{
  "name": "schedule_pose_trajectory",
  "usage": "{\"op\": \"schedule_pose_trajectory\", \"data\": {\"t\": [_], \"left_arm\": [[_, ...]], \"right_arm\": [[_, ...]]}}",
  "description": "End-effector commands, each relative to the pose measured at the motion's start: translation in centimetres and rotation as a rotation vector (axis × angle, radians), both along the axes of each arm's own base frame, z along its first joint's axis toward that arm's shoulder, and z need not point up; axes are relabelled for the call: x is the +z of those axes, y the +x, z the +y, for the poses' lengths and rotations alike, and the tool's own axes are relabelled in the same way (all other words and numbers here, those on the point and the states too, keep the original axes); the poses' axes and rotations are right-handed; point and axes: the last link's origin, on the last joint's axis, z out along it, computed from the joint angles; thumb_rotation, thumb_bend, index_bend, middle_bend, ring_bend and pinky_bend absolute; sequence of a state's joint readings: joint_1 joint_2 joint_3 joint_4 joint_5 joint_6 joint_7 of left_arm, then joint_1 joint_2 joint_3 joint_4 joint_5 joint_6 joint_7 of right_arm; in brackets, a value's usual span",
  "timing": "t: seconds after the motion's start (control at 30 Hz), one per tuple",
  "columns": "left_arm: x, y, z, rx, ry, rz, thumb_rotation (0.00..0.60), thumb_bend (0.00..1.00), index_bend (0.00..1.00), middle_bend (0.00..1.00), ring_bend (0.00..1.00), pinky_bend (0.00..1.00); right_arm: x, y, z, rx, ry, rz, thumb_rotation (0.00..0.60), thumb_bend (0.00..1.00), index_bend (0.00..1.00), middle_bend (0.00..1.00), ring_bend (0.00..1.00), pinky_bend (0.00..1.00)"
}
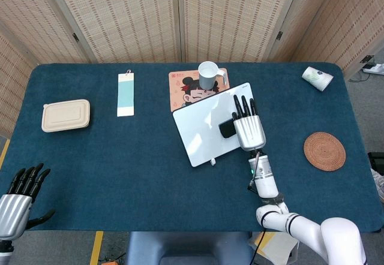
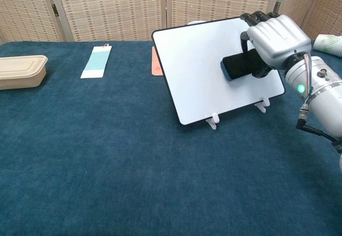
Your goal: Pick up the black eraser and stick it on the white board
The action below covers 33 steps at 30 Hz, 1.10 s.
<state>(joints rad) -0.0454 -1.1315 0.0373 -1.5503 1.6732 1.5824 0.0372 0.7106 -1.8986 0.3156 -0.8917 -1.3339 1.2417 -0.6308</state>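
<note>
Right hand (image 2: 275, 38) clasping small black rectangular eraser (image 2: 241, 65) against tilted white board (image 2: 203, 65): press flat, then loosen fingers gently.

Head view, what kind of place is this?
Probably an indoor robot test room: a blue cloth-covered table backed by woven folding screens, laid with props such as a tilted white board and white mug.

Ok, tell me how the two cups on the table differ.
The mug stands upright on the cartoon mat behind the board; the paper cup lies tipped on its side near the table's far right corner. The mug has a handle; the paper cup has none and carries a green print. Both are white.
</note>
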Motion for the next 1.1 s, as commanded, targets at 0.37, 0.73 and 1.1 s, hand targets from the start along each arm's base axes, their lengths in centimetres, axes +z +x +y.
{"op": "schedule_pose_trajectory", "data": {"t": [0.37,0.73,1.1], "left_arm": [[0.1,-0.1,0.1,0.005,0.005,-0.007,0.600,0.18,0.00,0.00,0.00,0.00],[0.0,0.1,0.0,-0.002,0.011,-0.001,0.600,0.18,0.00,0.00,0.00,0.00],[-0.3,0.6,-0.2,-0.050,0.029,0.020,0.600,0.18,0.00,0.00,0.00,0.00]], "right_arm": [[1.4,-1.3,1.3,-0.010,0.029,0.025,0.600,0.19,0.17,0.00,0.00,0.06],[10.0,-5.1,14.0,-0.058,0.235,-0.127,0.600,0.19,0.03,0.00,0.00,0.01],[15.2,-10.9,22.3,-0.253,0.232,-0.174,0.600,0.19,0.00,0.00,0.00,0.01]]}}
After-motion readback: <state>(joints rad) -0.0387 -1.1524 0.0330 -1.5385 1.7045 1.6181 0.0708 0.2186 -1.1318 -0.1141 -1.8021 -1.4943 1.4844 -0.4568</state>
